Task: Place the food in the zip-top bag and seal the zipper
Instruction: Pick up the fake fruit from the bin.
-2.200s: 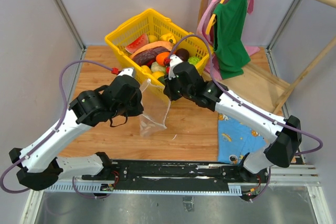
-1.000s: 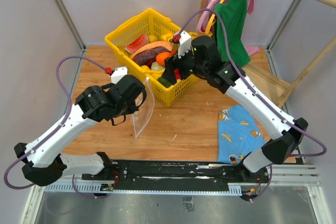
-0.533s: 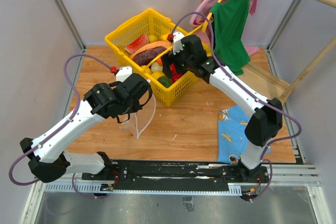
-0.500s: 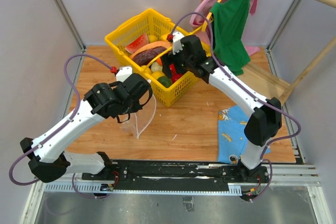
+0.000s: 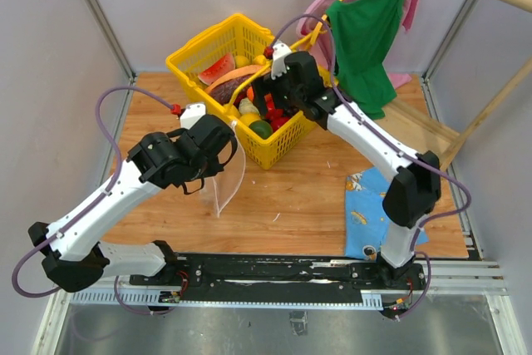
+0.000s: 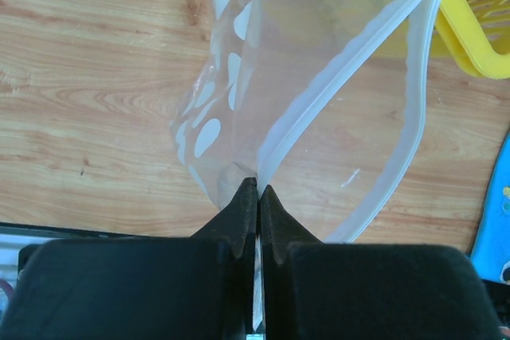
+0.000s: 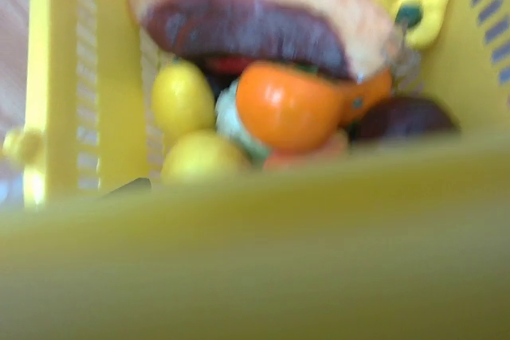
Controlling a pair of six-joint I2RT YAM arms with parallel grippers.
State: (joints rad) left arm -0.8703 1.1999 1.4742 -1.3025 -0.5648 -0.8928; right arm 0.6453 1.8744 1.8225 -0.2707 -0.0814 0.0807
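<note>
- My left gripper point(image 6: 257, 185) is pinched fully closed on the zipper point(image 6: 343, 77) of the zip-top bag point(image 6: 231, 61). The strip runs away from the fingertips, ahead and to the right.
- The bag mouth gapes open from that pinch. The clear dotted wall sits ahead of the fingers and slightly left, over the wooden table point(image 6: 88, 101). The other side of the zipper loops off to the right of the jaws.
- The far end of the zipper reaches the yellow basket point(image 6: 478, 45), ahead-right of the left gripper. I can't tell if they touch.
- My right gripper point(image 5: 268, 104) is above the basket. It stands wide open, though the wrist view is blurred and the basket rim fills most of its lower half.
- The food point(image 7: 291, 105) is in the basket, just ahead of the right gripper. An orange fruit sits dead ahead, yellow pieces to its left, a big brown-purple slice beyond it, and a yellow pepper far right.
- A blue cloth point(image 5: 374, 205) lies on the table, well right of the left gripper.
</note>
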